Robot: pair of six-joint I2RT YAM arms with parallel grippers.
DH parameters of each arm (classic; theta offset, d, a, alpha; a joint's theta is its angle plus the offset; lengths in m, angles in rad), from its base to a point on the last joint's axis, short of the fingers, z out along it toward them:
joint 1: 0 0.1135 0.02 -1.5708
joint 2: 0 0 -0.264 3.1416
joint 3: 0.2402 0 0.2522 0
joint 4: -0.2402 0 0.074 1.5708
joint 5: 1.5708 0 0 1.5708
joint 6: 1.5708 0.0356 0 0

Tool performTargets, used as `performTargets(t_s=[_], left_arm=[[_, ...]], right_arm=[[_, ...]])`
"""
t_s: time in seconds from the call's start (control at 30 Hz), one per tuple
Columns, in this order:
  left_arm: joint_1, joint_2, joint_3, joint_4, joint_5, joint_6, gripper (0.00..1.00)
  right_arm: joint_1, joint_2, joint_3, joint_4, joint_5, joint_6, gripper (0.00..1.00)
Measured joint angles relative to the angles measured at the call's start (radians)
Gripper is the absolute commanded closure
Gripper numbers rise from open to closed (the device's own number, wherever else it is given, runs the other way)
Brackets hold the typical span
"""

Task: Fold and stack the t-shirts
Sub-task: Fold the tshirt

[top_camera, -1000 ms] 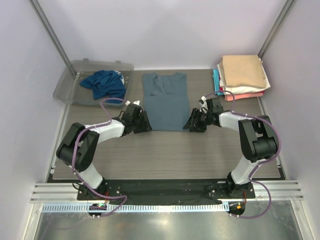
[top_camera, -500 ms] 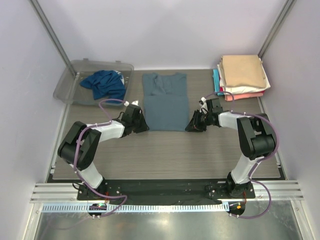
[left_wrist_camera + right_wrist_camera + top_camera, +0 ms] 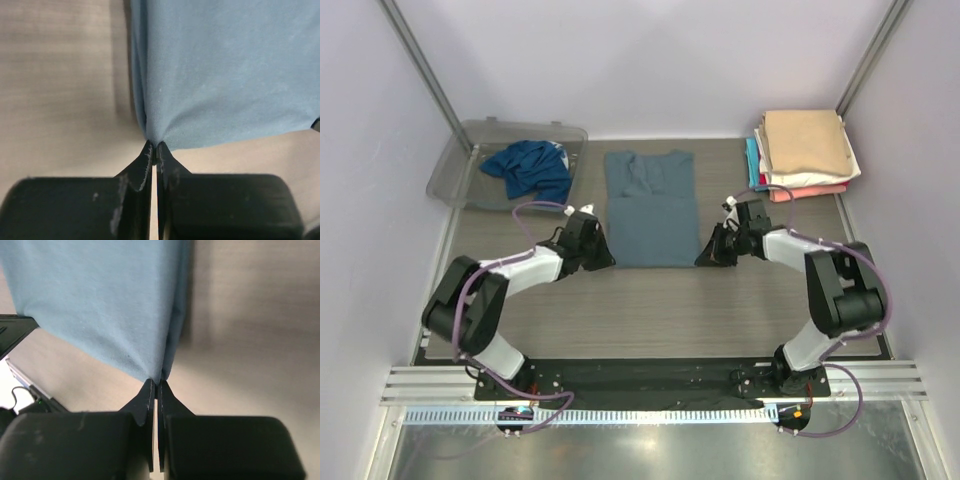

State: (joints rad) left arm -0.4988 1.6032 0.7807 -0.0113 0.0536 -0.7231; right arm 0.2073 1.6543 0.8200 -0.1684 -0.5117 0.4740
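- The slate-blue t-shirt (image 3: 650, 205) lies flat in the middle of the table (image 3: 650, 310), reaching toward the far edge.
- The left gripper (image 3: 154, 148) is squeezed tight on the shirt's near left corner.
- The right gripper (image 3: 155, 383) is squeezed tight on the near right corner.
- The cloth bunches to a point at each pinch.
- A teal-blue t-shirt (image 3: 530, 168) sits crumpled in the clear tub (image 3: 455, 172) at the far left corner.
- A pile of folded t-shirts (image 3: 790, 185) sits at the far right corner, with the tan t-shirt (image 3: 805, 140) on top.

Soft matt cloth slate-blue shirt (image 3: 650, 215), matt wood-grain table (image 3: 660, 300), clear plastic tub (image 3: 458, 178), scuffed matt black left tool (image 3: 154, 149)
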Motion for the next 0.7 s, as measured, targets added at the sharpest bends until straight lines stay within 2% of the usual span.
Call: performTargets(t_s=[0.13, 0.4, 0.53, 0.7], left_arm=[[-0.064, -0.177, -0.034, -0.103, 0.001, -0.031, 1.00], [-0.320, -0.522, -0.033, -0.369, -0.051, -0.161, 1.00], [-0.490, -0.667, -0.033, -0.503, -0.108, -0.294, 1.00], [-0.672, -0.740, 0.021, -0.654, -0.176, -0.447, 1.00]], right_arm=[[0.004, -0.195, -0.054, -0.080, 0.023, 0.002, 0.99], [0.016, -0.677, -0.113, -0.351, 0.088, 0.045, 0.99], [0.027, -0.914, -0.088, -0.550, 0.102, 0.071, 0.99], [0.031, -1.041, 0.039, -0.784, 0.099, 0.090, 0.99]])
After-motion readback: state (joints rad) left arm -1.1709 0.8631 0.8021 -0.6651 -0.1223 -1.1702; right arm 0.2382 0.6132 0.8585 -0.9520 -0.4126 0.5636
